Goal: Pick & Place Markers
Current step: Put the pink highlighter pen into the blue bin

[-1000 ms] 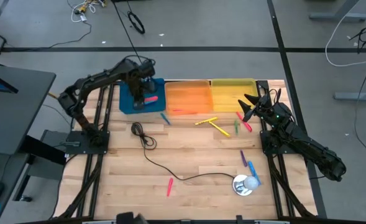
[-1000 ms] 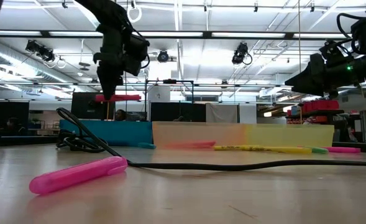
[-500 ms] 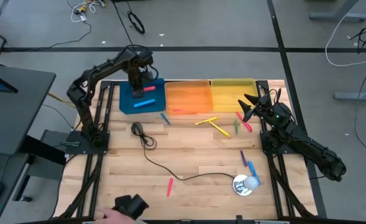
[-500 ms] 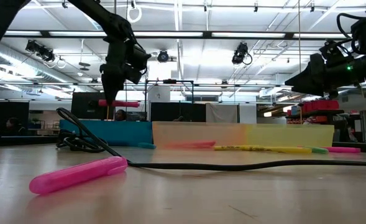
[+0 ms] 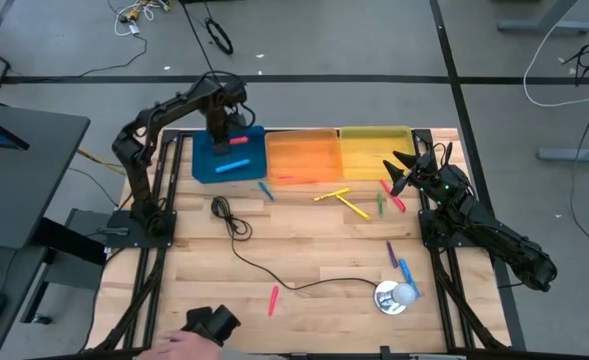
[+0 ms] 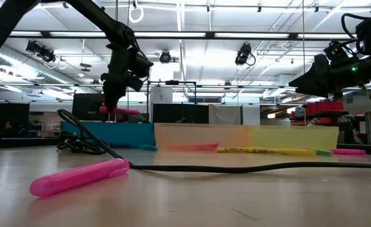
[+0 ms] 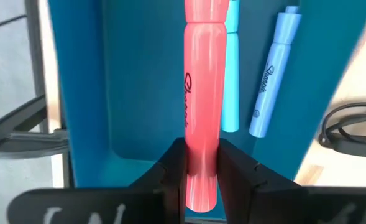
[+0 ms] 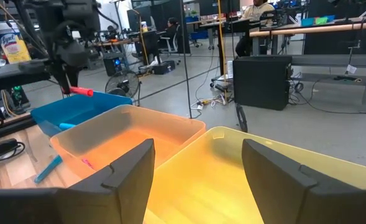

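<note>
a: going from the near edge of the table outward, what is seen of the markers, and how would they be expected to handle?

b: nearest, one pink marker lies alone by the near edge, beside the black cable. past mid-table a scatter of yellow, green, pink, purple and blue ones lies toward the right edge. each is judged light, rigid and smooth-barrelled, so a slip or roll is likely if it is pinched near an end; a hold across the middle of the barrel would be favoured.

a: and the marker in play?

b: a red marker is pinched by the left end effector near one end, most of its barrel projecting past the fingers, over the blue tray at the far left corner. two blue markers lie in that tray already.

a: the other arm?

b: the right end effector is held spread and empty, by the right edge near the yellow tray.

a: what is given by one view and not another?

b: the grip itself, fingers pressed on the barrel, is shown only in the left wrist view. the low view shows the marker held above the tray's rim. only the high view shows the whole layout, along with a person's hand at the near edge.
</note>
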